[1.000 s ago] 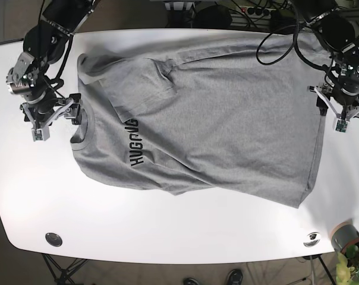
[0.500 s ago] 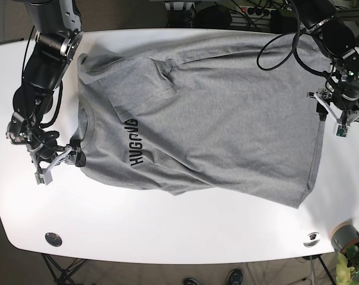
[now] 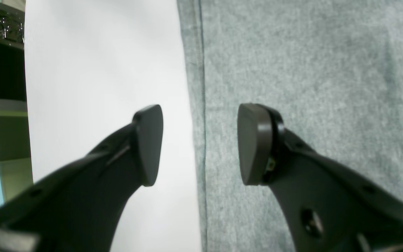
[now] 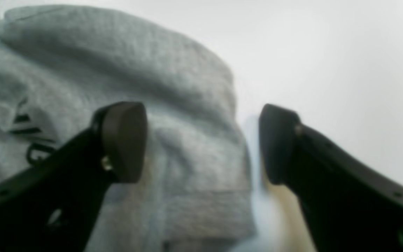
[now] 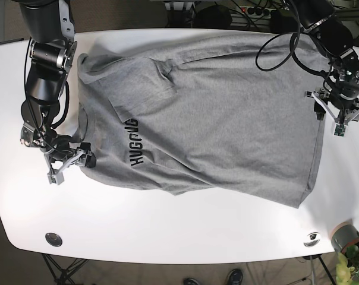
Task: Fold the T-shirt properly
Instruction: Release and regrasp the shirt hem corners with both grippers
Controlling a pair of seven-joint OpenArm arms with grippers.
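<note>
**Ana:** Hem first. In the left wrist view the left hand (image 3: 199,143) is spread wide, one finger over the white table (image 3: 100,70) and the other over the grey T-shirt (image 3: 310,87), so the stitched hem (image 3: 196,105) runs straight between them. Holding nothing yet. I read that straddle as lining up to pinch the edge.

**Ben:** And the right wrist view?

**Ana:** Blurred, but the right hand (image 4: 203,143) is also spread and empty. A rounded, bunched fold of the T-shirt (image 4: 173,105) sits between its fingers, with black lettering (image 4: 30,140) off to the left of that fold and bare table (image 4: 327,52) on the fold's far side. Whether the fingers touch the cloth, I cannot tell.

**Ben:** Base view?

**Ana:** The T-shirt (image 5: 215,113) lies spread across the table (image 5: 167,231), printed side up, one sleeve (image 5: 138,77) folded in over the chest. Relative to the shirt, the right hand (image 5: 69,163) sits at the shoulder corner near the collar (image 5: 84,127); the left hand (image 5: 337,110) sits at the opposite end, on the hem (image 5: 317,142).

**Ben:** So both ends of one long side?

**Ana:** That is my guess: two grips on one edge keep the cloth taut when it is lifted over. No fold made yet.
</note>
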